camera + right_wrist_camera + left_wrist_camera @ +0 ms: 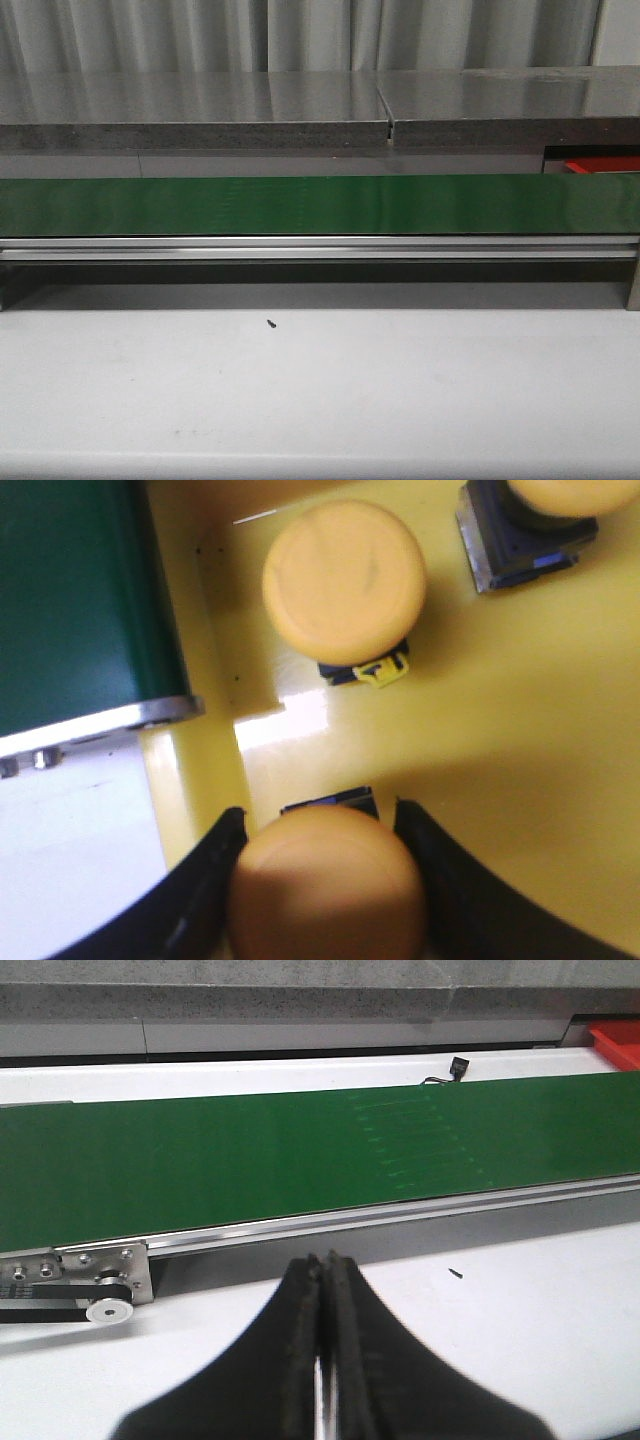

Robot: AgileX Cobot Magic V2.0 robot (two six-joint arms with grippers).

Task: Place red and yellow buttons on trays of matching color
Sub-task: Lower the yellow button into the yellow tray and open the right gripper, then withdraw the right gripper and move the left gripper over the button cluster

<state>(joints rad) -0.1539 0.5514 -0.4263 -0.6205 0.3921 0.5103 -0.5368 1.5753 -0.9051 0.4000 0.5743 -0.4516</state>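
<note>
Right gripper (325, 880) clamped around a yellow button (328, 885), over the yellow tray (520, 720), near two more buttons (345, 575) (555, 495). Left gripper (322, 1290) pinched shut, empty, above the white table (540, 1300) beside the green belt (250, 1160).

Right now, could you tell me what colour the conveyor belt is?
Green; the conveyor belt shows best in the left wrist view.

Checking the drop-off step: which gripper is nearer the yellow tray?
Right. The right gripper is over the yellow tray, its fingers around a yellow button. The left gripper is shut over the white table; no yellow tray shows there.
</note>
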